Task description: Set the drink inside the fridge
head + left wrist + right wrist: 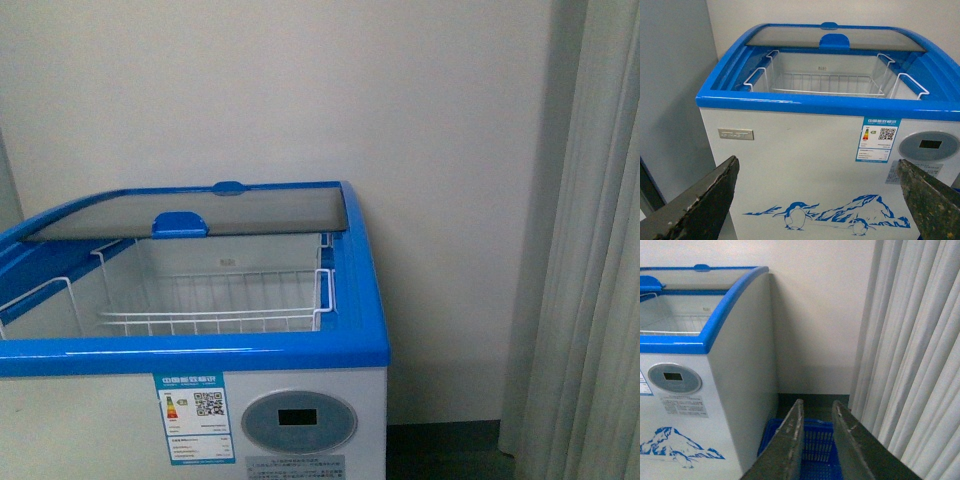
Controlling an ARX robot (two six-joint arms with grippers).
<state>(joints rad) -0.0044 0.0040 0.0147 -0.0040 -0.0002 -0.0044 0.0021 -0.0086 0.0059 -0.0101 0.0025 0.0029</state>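
Left wrist view: fridge [790, 150] facing spread left end effector [820, 200], lid slid back.

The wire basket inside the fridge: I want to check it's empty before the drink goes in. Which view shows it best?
The left wrist view: the wire basket shows whole from above, nothing in it. The front view shows the basket from above too, its left cut off. The right wrist view catches only a sliver.

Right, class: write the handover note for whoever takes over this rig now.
Left pincer: open, empty, facing the fridge front.
Right pincer: nearly closed, nothing visible between its fingers, above the blue basket beside the fridge.
Fridge lid: slid back; wire basket inside looks empty.
Drink: not visible in any view.
Left: find the drink, grasp it, place it inside.
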